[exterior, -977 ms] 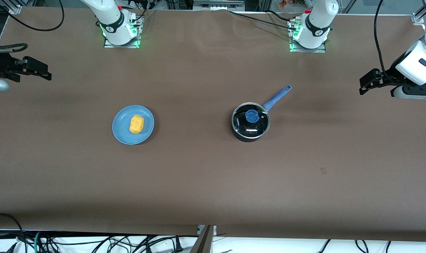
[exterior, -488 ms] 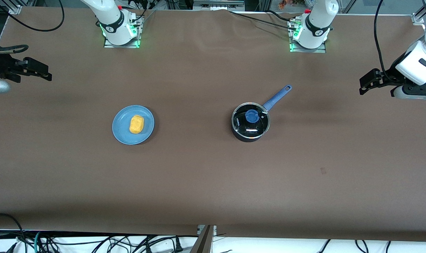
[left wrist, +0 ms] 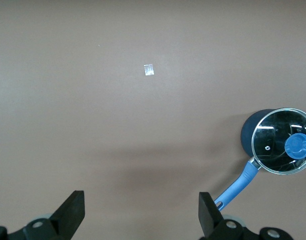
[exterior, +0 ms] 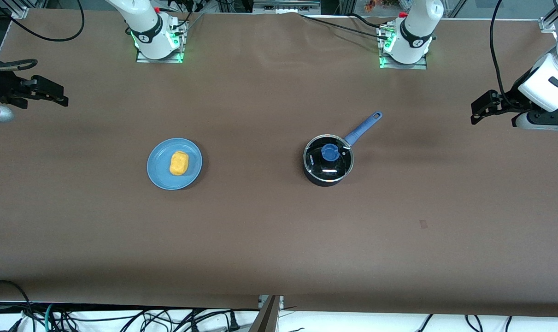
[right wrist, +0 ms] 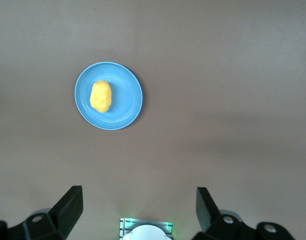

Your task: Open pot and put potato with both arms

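Note:
The black pot [exterior: 328,161] stands mid-table toward the left arm's end, its glass lid with blue knob [exterior: 329,152] on it and its blue handle [exterior: 363,127] pointing away from the front camera. The pot also shows in the left wrist view [left wrist: 273,145]. The yellow potato [exterior: 179,163] lies on a light-blue plate [exterior: 161,177] toward the right arm's end, and shows in the right wrist view [right wrist: 100,96]. My left gripper [exterior: 476,110] is open and empty, high over the left arm's end of the table. My right gripper [exterior: 60,96] is open and empty over the right arm's end.
Both arm bases [exterior: 158,41] [exterior: 404,46] stand along the table edge farthest from the front camera. A small tape mark [exterior: 423,224] lies on the brown tabletop nearer the front camera than the pot. Cables hang below the front edge.

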You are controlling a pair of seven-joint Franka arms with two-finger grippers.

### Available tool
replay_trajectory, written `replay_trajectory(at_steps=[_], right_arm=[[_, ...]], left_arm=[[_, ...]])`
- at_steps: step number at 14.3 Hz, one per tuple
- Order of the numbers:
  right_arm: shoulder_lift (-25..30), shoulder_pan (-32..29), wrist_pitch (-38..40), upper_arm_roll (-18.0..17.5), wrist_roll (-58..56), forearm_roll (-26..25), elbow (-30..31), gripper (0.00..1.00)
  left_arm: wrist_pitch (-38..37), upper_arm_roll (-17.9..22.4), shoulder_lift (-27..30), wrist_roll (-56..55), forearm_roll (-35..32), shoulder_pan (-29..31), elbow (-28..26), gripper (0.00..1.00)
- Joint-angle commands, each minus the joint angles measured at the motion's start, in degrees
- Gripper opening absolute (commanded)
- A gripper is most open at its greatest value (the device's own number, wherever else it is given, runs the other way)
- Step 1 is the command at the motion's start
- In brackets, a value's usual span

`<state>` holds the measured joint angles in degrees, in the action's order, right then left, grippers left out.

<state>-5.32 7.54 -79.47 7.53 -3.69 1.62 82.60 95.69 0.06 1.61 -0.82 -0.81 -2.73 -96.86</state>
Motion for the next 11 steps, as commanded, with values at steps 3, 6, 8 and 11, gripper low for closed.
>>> replay_trajectory(at_steps=[3, 6, 8, 11], right_arm=[[0.1, -0.2, -0.9, -0.2, 0.4, 0.9, 0.2, 1.0], [0.1, -0.4, -0.9, -0.2, -0.1, 0.9, 0.2, 1.0], [0.1, -0.4, -0.9, -0.2, -0.1, 0.9, 0.2, 1.0], [0.1, -0.3, -0.9, -0.2, 0.1, 1.0, 0.2, 1.0]], left_arm=[[-1.6, 0.3, -0.9, 0.6, 1.5, 0.2, 1.6, 1.0], [-1.7, 0.2, -0.9, 0.6, 1.3, 0.1, 1.7, 1.0], [-1.7, 0.2, -0.9, 0.6, 1.2, 0.0, 1.8, 1.0], [-1.8, 0.2, -1.0, 0.6, 1.2, 0.0, 1.7, 1.0]])
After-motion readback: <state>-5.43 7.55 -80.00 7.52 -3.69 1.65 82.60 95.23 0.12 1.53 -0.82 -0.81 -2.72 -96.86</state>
